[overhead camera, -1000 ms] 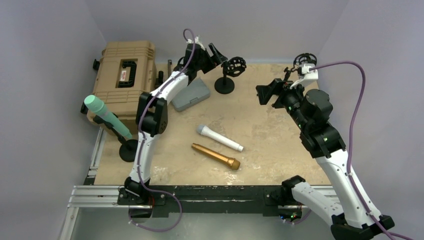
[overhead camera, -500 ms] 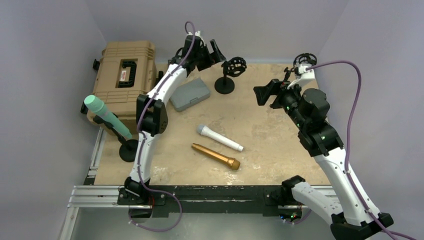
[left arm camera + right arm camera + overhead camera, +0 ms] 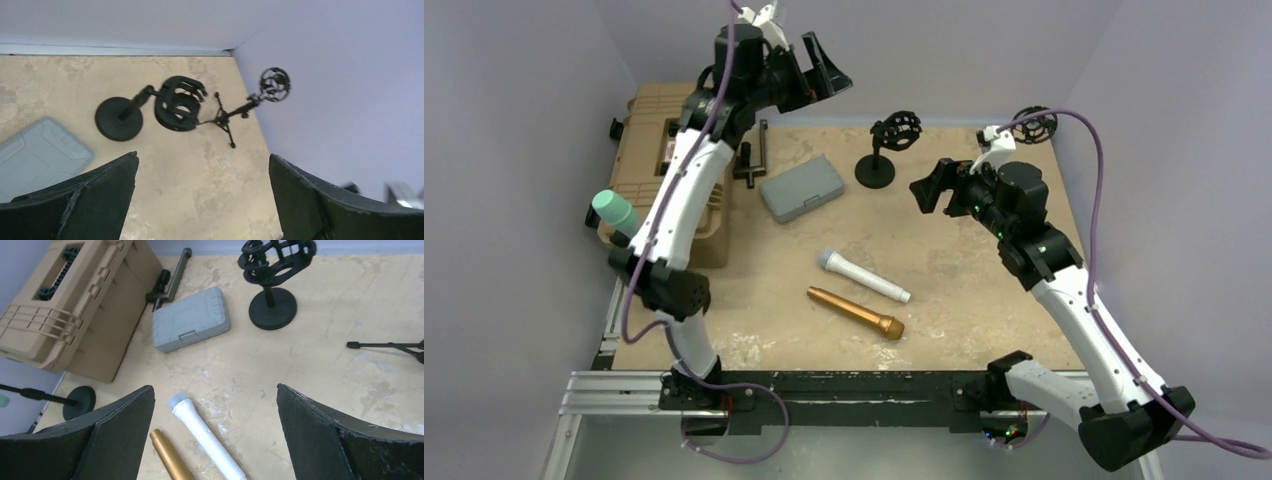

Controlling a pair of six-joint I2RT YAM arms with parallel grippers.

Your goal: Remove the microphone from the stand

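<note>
A mint-green microphone sits tilted in a black stand at the table's left edge, its lower part hidden behind my left arm. Only the stand's round base, its black arm and a sliver of green show in the right wrist view. My left gripper is open and empty, raised high over the back left, far from that microphone; in its wrist view it looks on the shock-mount stand, the tripod stand and the grey case. My right gripper is open and empty over the middle right, above a white microphone.
The white microphone and a gold one lie on the table. An empty shock-mount stand and a tripod stand are at the back. A grey case lies beside a tan hard case.
My left arm has swung up and to the left, lifting its open gripper away from the shock-mount stand. My right gripper has moved a little left. The microphones have not moved.
</note>
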